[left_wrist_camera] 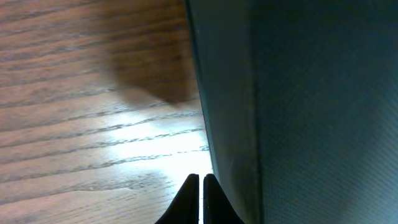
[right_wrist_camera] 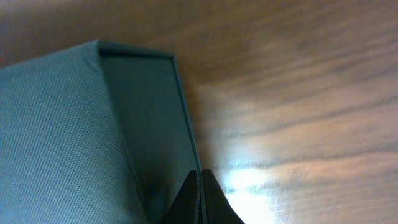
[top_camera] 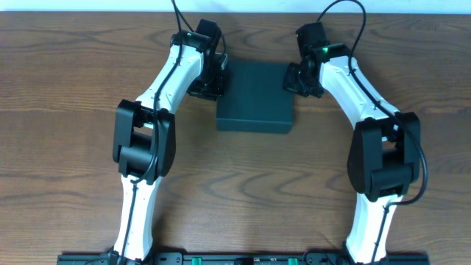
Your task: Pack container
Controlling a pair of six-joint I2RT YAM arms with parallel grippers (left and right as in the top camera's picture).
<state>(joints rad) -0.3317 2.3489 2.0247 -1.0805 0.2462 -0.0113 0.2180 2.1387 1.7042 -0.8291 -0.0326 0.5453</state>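
The container [top_camera: 255,97] is a dark teal-green square box with its lid closed, lying on the wooden table at the back centre. My left gripper [top_camera: 215,82] is shut and empty, its fingertips [left_wrist_camera: 201,180] right at the foot of the box's left wall [left_wrist_camera: 298,112]. My right gripper [top_camera: 294,79] is shut and empty, its fingertips [right_wrist_camera: 200,175] at the bottom edge of the box's right wall [right_wrist_camera: 68,137]. I cannot tell whether either gripper touches the box. Nothing of the box's inside shows.
The wooden table [top_camera: 73,110] stretches to both sides and in front of the box. Both arms reach forward from the front edge [top_camera: 235,258], one on each side of the box.
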